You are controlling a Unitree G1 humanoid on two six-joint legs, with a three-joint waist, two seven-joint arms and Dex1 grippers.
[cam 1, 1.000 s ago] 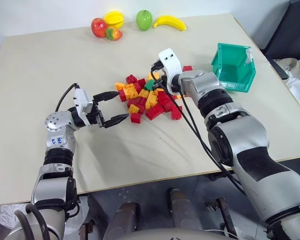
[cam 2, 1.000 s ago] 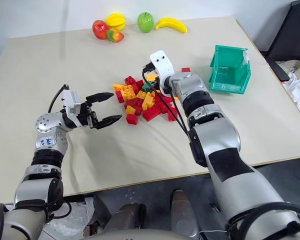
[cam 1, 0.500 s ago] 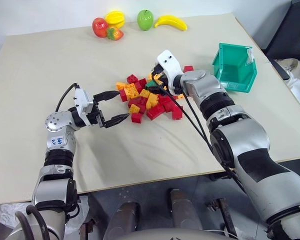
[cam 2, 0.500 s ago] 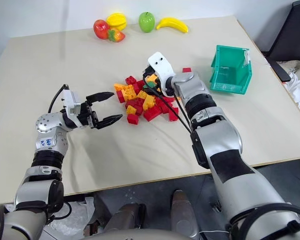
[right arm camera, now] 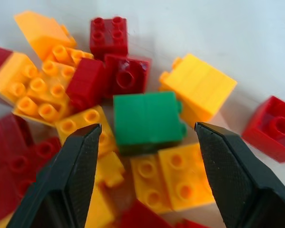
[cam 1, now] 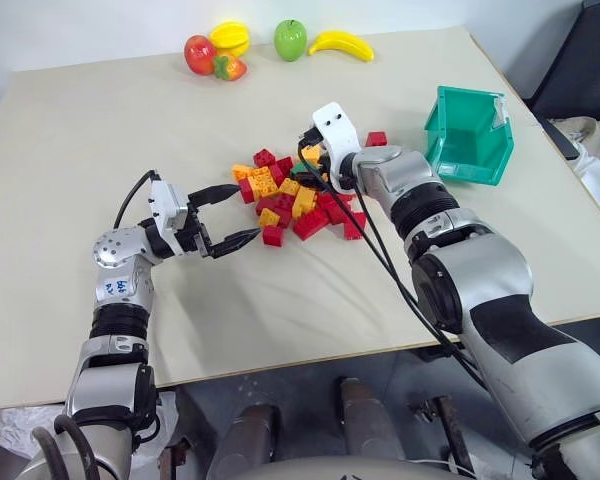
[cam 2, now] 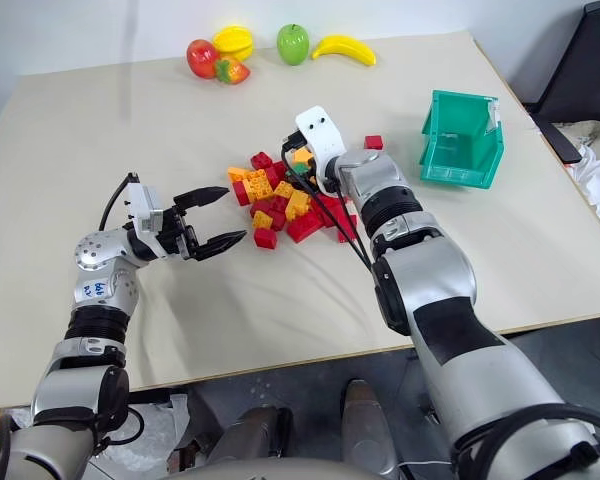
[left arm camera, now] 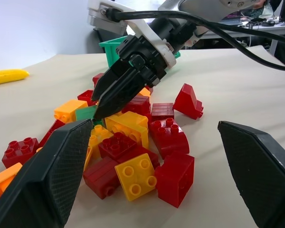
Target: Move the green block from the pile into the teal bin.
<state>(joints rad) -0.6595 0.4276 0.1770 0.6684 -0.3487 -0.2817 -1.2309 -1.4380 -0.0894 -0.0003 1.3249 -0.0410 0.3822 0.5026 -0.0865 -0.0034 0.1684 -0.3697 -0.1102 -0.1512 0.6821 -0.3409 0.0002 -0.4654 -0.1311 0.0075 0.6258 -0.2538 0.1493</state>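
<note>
The pile (cam 1: 295, 200) of red, orange and yellow bricks lies mid-table. The green block (right arm camera: 147, 121) rests on its far side, among orange and red bricks, also seen as the green block (cam 1: 298, 170). My right gripper (right arm camera: 147, 127) hangs open just above it, one finger on either side, nothing gripped. Seen from the left wrist, the right gripper (left arm camera: 99, 100) points down into the heap beside the green block (left arm camera: 85, 113). My left gripper (cam 1: 244, 212) stands open at the pile's left edge, empty. The teal bin (cam 1: 468, 135) sits to the right of the pile.
Toy fruit lines the far table edge: a red apple (cam 1: 198, 54), a yellow fruit (cam 1: 228, 38), a strawberry (cam 1: 227, 68), a green apple (cam 1: 289, 40), a banana (cam 1: 338, 43). A lone red brick (cam 1: 376, 138) lies between pile and bin. A dark chair (cam 1: 580, 70) stands off the table's right.
The right gripper's fingers have spread apart over the green block. The left arm has stayed where it was.
</note>
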